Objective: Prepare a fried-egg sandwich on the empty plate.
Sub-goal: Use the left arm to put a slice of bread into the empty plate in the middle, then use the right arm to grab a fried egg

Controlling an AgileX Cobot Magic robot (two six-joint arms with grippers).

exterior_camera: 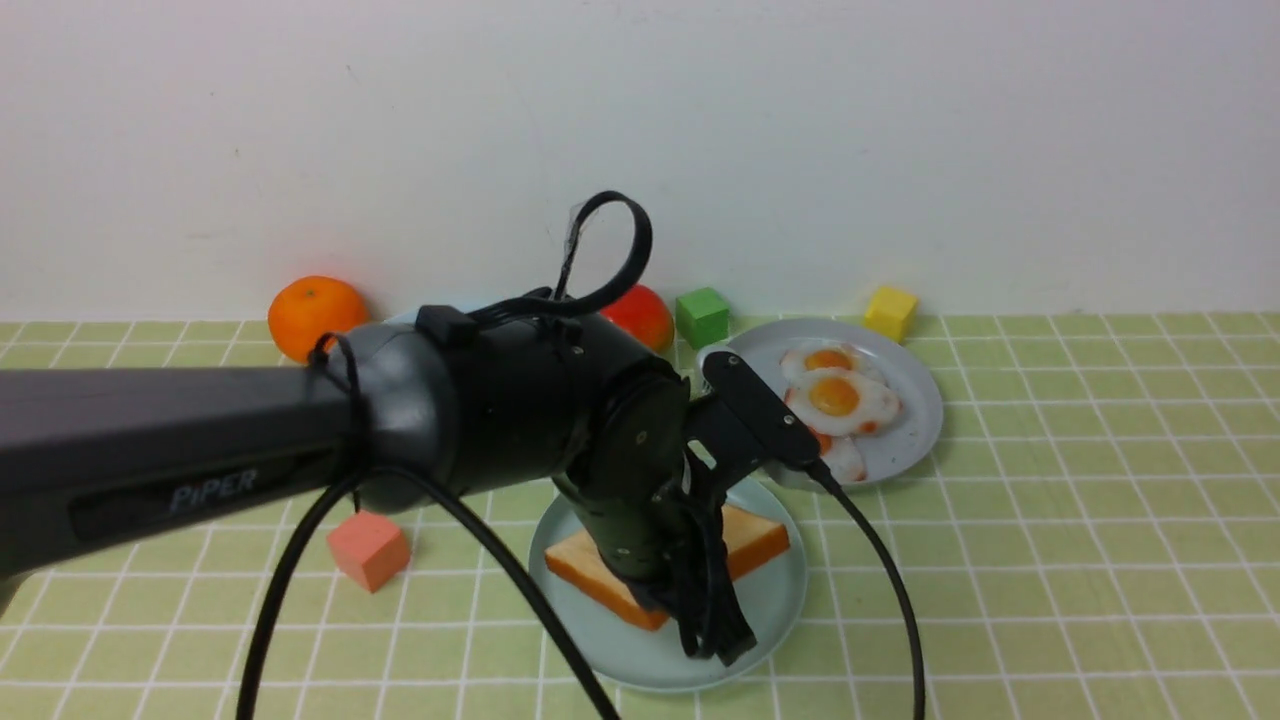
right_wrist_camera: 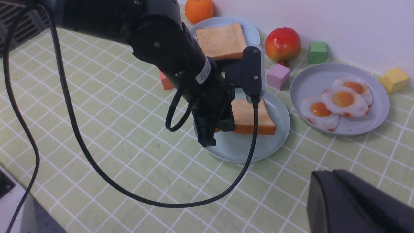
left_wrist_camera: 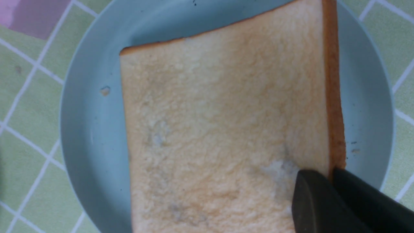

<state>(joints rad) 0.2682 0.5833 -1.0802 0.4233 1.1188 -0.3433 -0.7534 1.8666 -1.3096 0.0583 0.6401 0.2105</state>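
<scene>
Left end effector (left_wrist_camera: 330, 177) closed (jaws together) above toast slice (left_wrist_camera: 220, 129) corner.

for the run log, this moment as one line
left gripper: shut above toast slice | toast slice: on empty plate | right gripper: shut | fried eggs: on other plate

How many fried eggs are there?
3. All lie on the grey plate beside the yellow block: the back egg, the middle egg overlapping it, and the front egg. None seems hidden elsewhere.
</scene>
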